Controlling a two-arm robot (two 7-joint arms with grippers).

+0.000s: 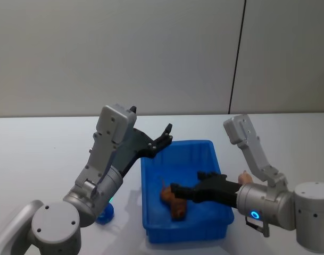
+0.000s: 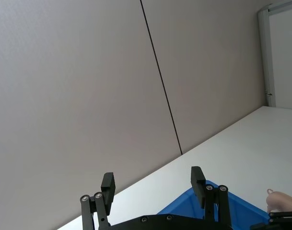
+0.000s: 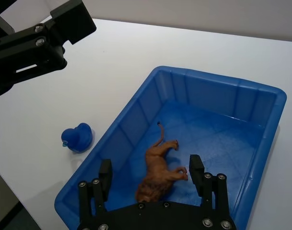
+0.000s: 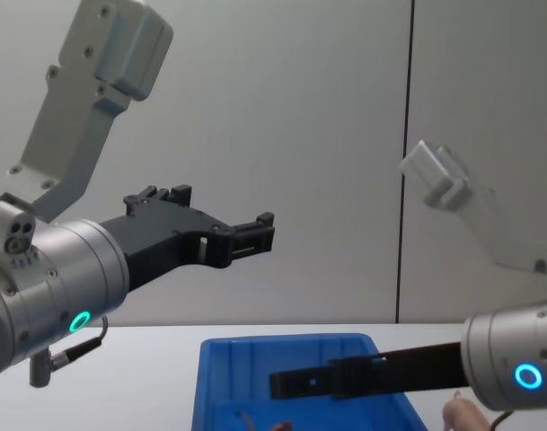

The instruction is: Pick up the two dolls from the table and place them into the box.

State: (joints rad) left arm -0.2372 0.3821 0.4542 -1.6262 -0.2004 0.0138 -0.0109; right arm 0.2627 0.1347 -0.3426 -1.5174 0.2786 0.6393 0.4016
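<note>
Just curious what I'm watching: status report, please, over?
Open right gripper low over the box; open left gripper raised above its far-left corner. Brown lion lying in box; pink doll on table, right of box. One small blue toy left of box.

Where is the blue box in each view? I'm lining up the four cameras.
Head view: box low centre, right gripper open above it.
Left wrist view: box corner just beyond the open left gripper.
Right wrist view: box below the right gripper, lion inside.
Chest view: box at bottom centre.
Shared landmark: pink doll on the table beside the box, in head, left wrist and chest views.
</note>
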